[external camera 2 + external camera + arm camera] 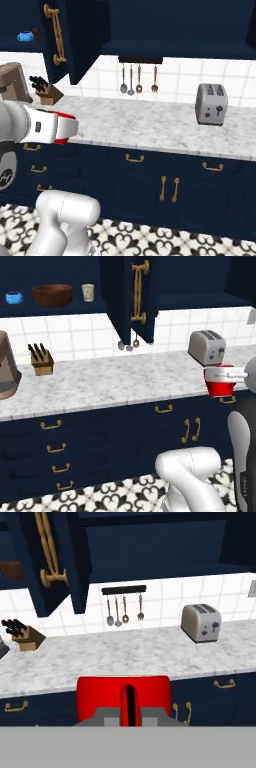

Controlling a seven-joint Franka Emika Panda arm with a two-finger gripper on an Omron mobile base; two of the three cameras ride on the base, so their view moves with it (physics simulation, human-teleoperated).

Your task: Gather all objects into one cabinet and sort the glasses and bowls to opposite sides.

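End effector (231, 376) pinching red cup (220, 383) above marble counter (115, 381), no legible writing

You've got a wide bare stretch of marble counter (115, 381) in front of you, open between the knife block (41, 360) on the left and the toaster (207, 347) on the right. Up above, the open cabinet door (136, 296) juts out edge-on, its brass handle (139, 293) facing you, right beside the way to the shelf (55, 310). On that shelf the blue mug (14, 298), brown bowl (52, 294) and beige cup (88, 292) stand in a row with small gaps between them; free room lies right of the cup. Hanging utensils (138, 79) line the back wall.
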